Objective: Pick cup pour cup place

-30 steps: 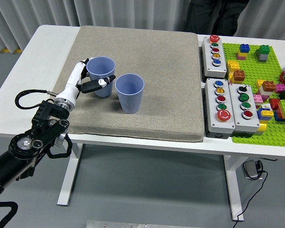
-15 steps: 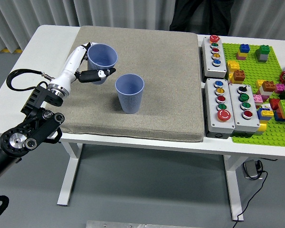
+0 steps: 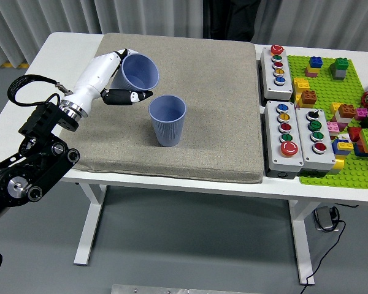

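Two lavender ribbed cups are in the head view. One cup [image 3: 168, 119] stands upright on the grey mat [image 3: 221, 92], mouth up. The other cup [image 3: 140, 71] is lifted off the mat and tilted, its mouth turned right toward the standing cup. My left hand [image 3: 119, 82], white with dark fingertips, is shut on the lifted cup, with a thumb [image 3: 129, 97] reaching under it. The lifted cup's rim is up and left of the standing cup's rim, a small gap between them. What is inside either cup does not show.
Grey button boxes [image 3: 277, 64] [image 3: 299, 138] sit right of the mat. A green baseplate [image 3: 340, 98] with several coloured bricks lies at the far right. A person in dark clothes stands at the far side [image 3: 233, 18]. The table's left strip [image 3: 61, 67] is white.
My left hand has raised the cup off the mat, carried it up and right, and tipped it toward the standing cup. The standing cup has not moved.
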{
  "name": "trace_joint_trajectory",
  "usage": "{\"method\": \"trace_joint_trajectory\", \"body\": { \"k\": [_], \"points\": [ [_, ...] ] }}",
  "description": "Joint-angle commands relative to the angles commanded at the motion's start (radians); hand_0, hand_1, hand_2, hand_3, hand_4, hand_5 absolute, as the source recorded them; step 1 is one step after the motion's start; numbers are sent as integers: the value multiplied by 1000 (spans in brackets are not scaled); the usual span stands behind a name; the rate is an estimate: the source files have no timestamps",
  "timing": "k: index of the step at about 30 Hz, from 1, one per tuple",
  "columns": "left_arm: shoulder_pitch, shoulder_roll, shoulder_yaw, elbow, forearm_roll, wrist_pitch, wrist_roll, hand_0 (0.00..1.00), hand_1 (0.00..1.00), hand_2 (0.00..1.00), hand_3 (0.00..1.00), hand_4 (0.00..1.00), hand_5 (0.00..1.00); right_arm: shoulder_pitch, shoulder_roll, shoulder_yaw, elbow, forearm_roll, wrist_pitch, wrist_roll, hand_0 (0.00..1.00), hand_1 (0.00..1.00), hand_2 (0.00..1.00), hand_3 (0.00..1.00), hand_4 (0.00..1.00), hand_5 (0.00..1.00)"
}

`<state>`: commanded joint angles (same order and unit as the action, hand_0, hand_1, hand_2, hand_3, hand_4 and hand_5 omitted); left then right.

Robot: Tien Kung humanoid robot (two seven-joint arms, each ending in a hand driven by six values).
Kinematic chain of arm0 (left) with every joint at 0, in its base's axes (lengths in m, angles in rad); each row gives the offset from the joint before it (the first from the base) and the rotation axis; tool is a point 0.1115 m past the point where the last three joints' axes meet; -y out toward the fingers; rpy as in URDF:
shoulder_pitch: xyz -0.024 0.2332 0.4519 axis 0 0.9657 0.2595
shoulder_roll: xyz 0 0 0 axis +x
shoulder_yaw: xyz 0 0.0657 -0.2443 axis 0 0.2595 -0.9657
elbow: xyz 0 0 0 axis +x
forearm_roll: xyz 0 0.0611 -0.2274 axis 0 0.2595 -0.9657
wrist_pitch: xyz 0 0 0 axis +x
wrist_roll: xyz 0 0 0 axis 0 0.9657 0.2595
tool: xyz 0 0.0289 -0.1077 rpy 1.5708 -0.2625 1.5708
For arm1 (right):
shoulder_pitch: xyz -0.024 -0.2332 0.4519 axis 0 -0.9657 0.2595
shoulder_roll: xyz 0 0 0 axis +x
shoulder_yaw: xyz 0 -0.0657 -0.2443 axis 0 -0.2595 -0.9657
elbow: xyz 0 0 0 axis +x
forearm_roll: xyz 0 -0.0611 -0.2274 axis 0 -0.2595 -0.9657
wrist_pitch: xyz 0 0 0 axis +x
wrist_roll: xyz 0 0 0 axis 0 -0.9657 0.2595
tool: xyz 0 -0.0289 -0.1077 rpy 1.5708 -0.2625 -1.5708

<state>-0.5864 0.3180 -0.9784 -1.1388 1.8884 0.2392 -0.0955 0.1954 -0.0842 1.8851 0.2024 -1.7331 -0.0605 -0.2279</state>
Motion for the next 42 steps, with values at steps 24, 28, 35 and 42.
{"method": "trace_joint_trajectory", "body": {
  "k": [24,28,35,42],
  "points": [
    [-33,43,47,-57,257,-13,37,493,492,544,564,859,228,3,-2,-6,-1,12,-3,0,701,692,637,600,66,417],
    [-43,44,51,-63,270,-14,39,492,491,543,562,858,228,6,-2,-6,0,15,-3,0,701,692,636,600,66,416],
    [-52,60,73,-86,316,-18,47,492,491,543,563,856,225,8,-2,-9,-1,18,-4,0,701,692,637,600,66,414],
    [-56,79,85,-107,346,-18,54,492,490,541,562,853,223,7,-2,-8,0,16,-3,0,701,692,637,600,66,414]
  ]
}}
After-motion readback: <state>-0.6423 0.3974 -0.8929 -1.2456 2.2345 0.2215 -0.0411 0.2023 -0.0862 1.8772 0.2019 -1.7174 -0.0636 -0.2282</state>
